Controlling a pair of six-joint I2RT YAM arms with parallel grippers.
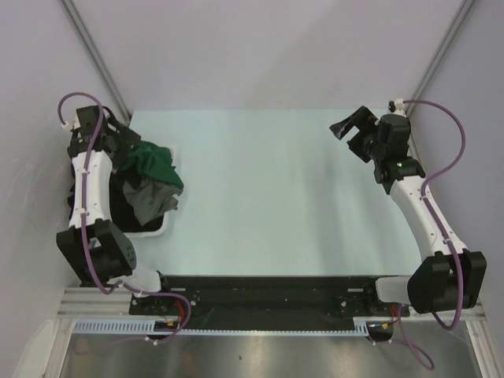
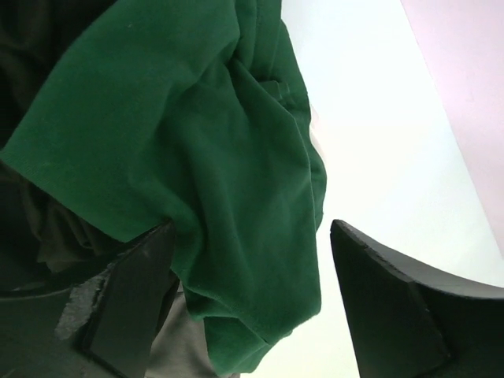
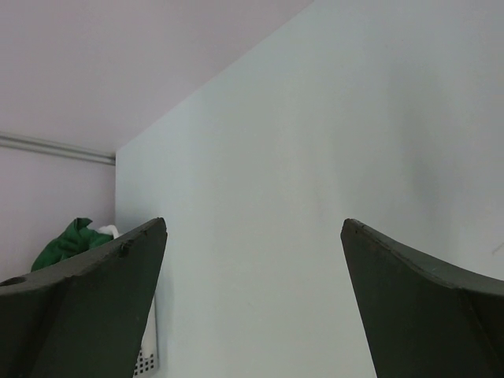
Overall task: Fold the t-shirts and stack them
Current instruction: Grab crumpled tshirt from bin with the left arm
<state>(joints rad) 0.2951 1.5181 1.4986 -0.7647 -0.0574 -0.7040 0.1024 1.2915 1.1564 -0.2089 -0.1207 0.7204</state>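
Crumpled soft cotton t-shirts, 1 dark green over grey and black ones, lie heaped in a white basket at the pale table's left edge. The left gripper, jaws wide, straddles the green fold. The right gripper, wider still and empty, hangs well apart.

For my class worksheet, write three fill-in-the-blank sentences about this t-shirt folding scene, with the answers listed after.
1. The top t-shirt in the white bin is dark ____.
2. The bin sits on the ____ arm's side of the table.
3. The right hand hovers open over bare table, holding ____.
Answers: green; left; nothing.
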